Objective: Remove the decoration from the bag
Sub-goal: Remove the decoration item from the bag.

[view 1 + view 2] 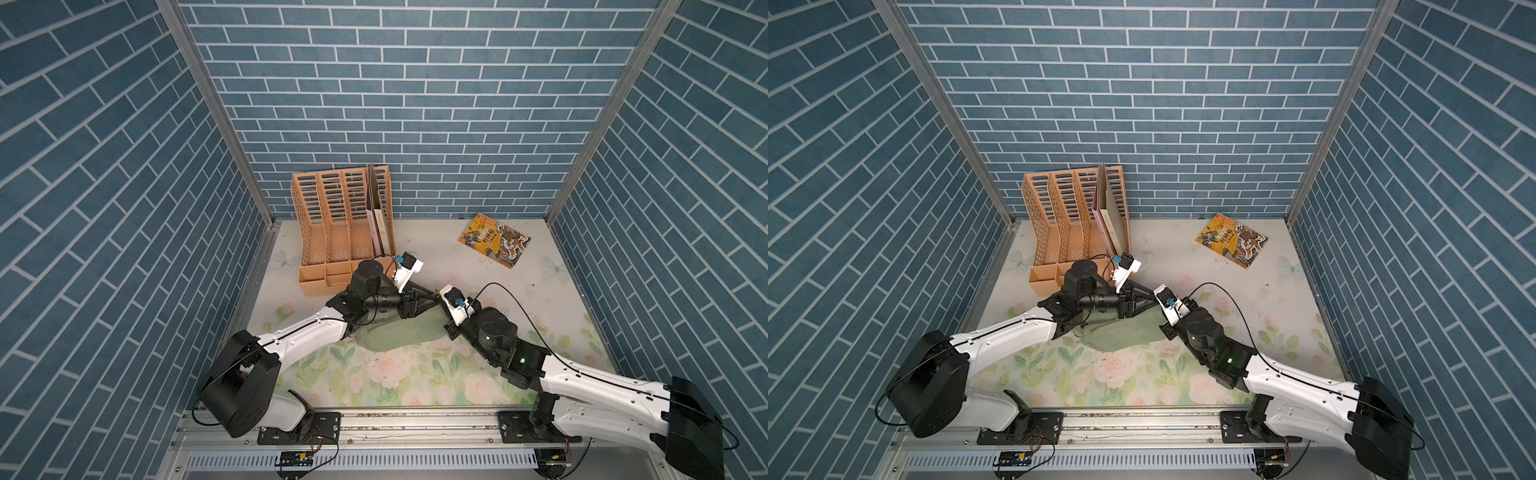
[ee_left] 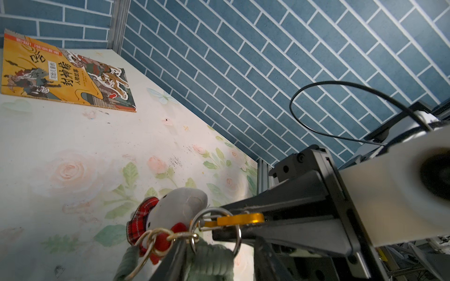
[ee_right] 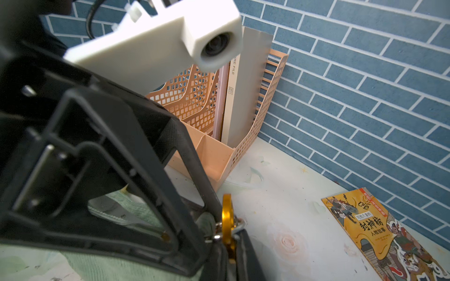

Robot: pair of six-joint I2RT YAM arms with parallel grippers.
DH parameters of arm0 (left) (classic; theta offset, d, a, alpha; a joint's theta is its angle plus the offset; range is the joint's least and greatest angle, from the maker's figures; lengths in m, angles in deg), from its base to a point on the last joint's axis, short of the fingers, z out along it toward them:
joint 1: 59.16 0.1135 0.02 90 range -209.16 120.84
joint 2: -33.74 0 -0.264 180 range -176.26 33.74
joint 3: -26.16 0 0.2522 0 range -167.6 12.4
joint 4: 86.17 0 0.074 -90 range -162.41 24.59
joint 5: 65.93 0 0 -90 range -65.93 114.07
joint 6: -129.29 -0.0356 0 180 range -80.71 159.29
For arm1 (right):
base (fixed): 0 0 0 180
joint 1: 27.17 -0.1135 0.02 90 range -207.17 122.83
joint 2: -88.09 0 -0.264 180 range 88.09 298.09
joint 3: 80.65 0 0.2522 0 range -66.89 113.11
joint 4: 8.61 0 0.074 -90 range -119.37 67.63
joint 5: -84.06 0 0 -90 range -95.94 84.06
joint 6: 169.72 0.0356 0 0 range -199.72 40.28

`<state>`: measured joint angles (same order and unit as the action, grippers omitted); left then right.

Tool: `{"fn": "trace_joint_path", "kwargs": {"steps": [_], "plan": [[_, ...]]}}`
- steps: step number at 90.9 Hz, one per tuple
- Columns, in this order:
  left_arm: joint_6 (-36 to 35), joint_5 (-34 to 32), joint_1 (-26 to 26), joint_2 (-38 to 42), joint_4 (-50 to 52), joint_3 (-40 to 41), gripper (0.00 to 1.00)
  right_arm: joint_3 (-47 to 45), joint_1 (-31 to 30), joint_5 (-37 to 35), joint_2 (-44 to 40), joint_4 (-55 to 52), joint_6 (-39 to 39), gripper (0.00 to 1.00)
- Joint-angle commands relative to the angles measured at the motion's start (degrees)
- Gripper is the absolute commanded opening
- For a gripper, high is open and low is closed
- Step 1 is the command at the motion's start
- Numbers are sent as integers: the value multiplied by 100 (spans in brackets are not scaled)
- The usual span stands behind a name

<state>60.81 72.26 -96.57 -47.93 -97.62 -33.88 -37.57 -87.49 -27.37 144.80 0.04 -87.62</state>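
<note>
The soft sage-green half-moon fabric bag (image 1: pixel 399 336) (image 1: pixel 1125 332) hangs above the middle of the floral-printed bench (image 1: pixel 415 374), partly under both arms. At its far end hangs the decoration, a small grey plush toy with red tartan trim (image 2: pixel 180 209), linked by gold rings (image 2: pixel 155 239) to a flat gold carabiner clip (image 2: pixel 239 219) (image 3: pixel 227 216). The right pincer (image 2: pixel 219 222) is pressed together on that clip. The left pincer (image 2: pixel 216 262) has a finger on either side of the bag's thick green strap end (image 2: pixel 209 260); I cannot tell whether it squeezes it. Behind the left arm stands an orange slotted plastic file rack (image 1: pixel 332 232) with pale folders (image 1: pixel 380 216) in it. A yellow illustrated booklet (image 1: pixel 494 240) lies well apart, near the back wall.
</note>
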Motion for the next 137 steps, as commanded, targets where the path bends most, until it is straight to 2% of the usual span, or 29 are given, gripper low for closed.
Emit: {"fn": "trace_joint_path", "kwargs": {"steps": [1, 21, 36, 49, 52, 62, 67, 82, 98, 115, 137], "plan": [[-340, 191, -33, -97, -313, 82, 48, 267, -51, 422, -138, -28, -432, 0], [-324, 312, -39, -258, -587, 93, 38, 410, 24, 554, -142, -190, -615, 0], [-361, 308, -43, -299, -617, 162, 37, 488, 132, 749, -177, -294, -638, 0], [-384, 260, -42, -345, -546, 161, 32, 606, 226, 943, -153, -486, -696, 0], [-428, 254, -39, -323, -526, 163, 33, 641, 234, 974, -138, -549, -715, 0], [-681, 184, 85, -146, -140, 129, 49, 748, 282, 1060, -158, -826, -810, 0], [-700, 221, 222, -48, -81, 135, 52, 808, 370, 1189, -175, -958, -833, 0], [-945, 214, 397, 28, 80, 66, 60, 1022, 614, 1590, -113, -1254, -932, 0], [-881, 228, 369, -55, -271, -21, 61, 1180, 726, 1871, -29, -1375, -987, 0], [-942, 285, 240, 12, -380, 34, 57, 1242, 734, 1862, 78, -1324, -986, 0], [-959, 94, 195, 6, -397, 61, 37, 1355, 744, 1782, 208, -1463, -990, 0]]}}
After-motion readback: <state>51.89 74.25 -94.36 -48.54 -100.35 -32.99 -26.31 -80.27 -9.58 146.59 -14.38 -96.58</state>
